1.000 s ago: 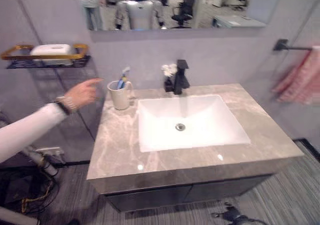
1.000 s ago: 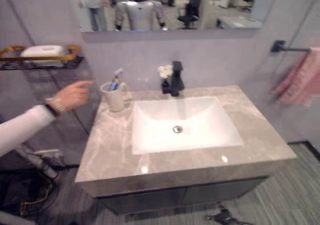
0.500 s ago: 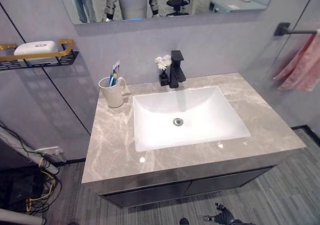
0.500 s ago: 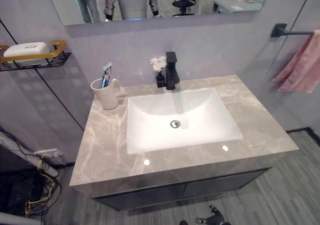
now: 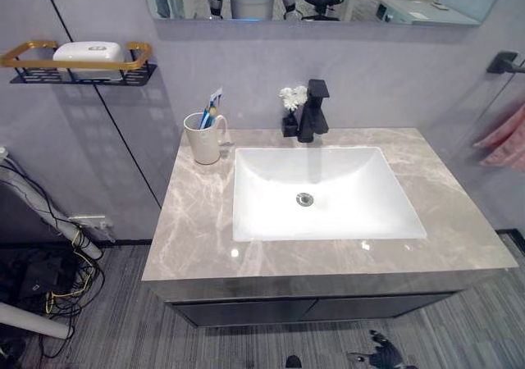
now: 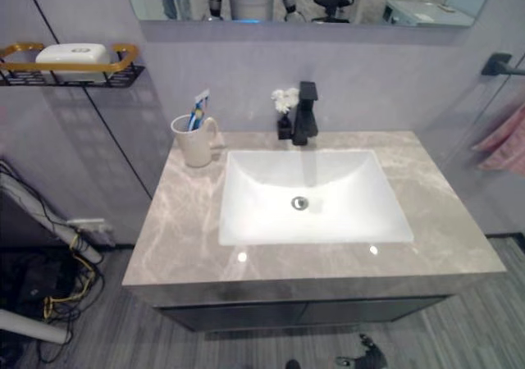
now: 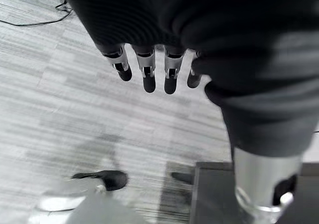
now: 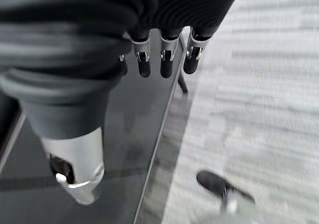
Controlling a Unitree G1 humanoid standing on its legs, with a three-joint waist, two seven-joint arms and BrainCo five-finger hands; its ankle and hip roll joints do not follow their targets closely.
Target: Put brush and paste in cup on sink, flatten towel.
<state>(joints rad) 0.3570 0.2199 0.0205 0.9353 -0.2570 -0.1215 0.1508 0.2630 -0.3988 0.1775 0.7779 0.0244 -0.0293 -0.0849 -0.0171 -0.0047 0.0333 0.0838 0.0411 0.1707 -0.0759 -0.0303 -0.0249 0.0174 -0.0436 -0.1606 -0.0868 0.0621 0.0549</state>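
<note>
The grey marble counter (image 5: 197, 221) spreads wide across the scene, and the white basin (image 5: 324, 193) sits sunk in its middle, bare and dry. At the far edge behind the basin stands the black faucet (image 5: 313, 111), with a small vase of white flowers (image 5: 289, 107) just to its left. On the far left corner of the counter stands the cream cup (image 5: 202, 138), and the brush (image 5: 207, 115) and paste (image 5: 215, 100) stand upright inside it, so that part of the job looks done. On the right wall, the pink towel (image 5: 502, 143) hangs below its black rail (image 5: 502, 61) in loose folds, bunched rather than flat; that looks like the step left. High on the left wall, a gold-railed shelf (image 5: 78, 61) carries a white soap dish (image 5: 90, 53). The left hand (image 7: 149, 69) hangs low over the floor, fingers straight and relaxed, holding nothing. The right hand (image 8: 164, 55) hangs the same way beside the dark cabinet front (image 8: 124, 134), fingers loose and empty.
</note>
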